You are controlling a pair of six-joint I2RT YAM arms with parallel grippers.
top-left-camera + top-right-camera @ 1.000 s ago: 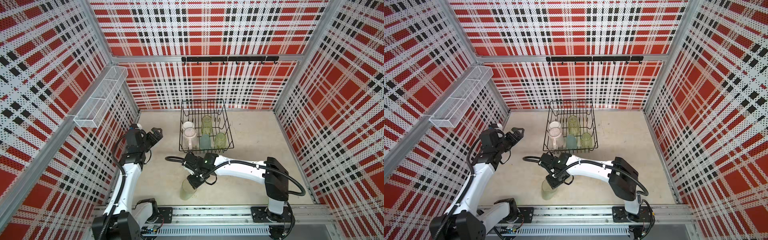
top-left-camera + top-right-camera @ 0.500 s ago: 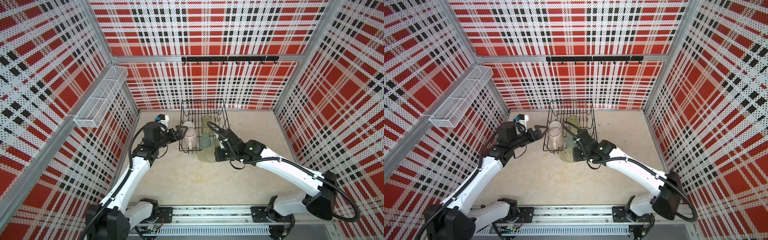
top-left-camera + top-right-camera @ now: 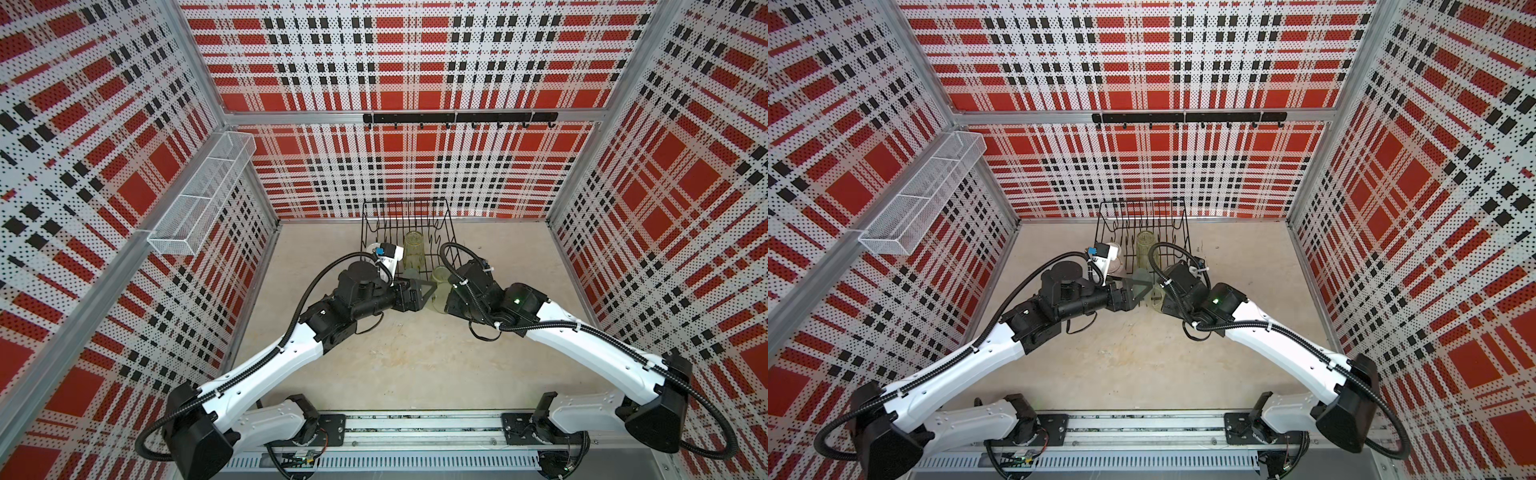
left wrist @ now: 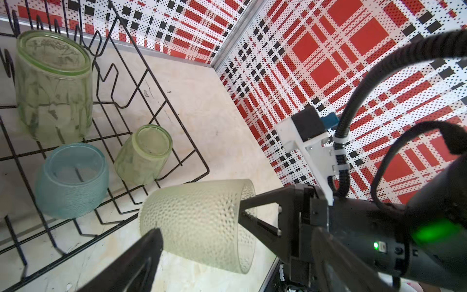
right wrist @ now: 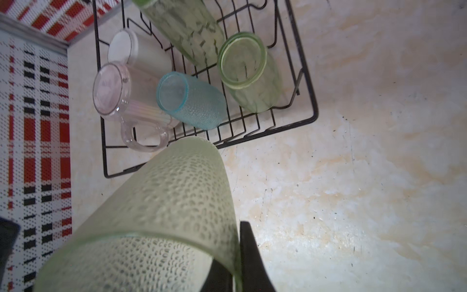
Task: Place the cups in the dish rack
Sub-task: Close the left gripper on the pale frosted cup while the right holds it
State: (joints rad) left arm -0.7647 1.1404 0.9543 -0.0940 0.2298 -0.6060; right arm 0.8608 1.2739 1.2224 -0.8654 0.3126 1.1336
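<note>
My right gripper pinches the rim of 1 pale frosted tumbler beside the dish rack, my left gripper spread wide alongside.

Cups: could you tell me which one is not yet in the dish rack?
The pale frosted tumbler, held by the right gripper; the other five sit in the dish rack.
</note>
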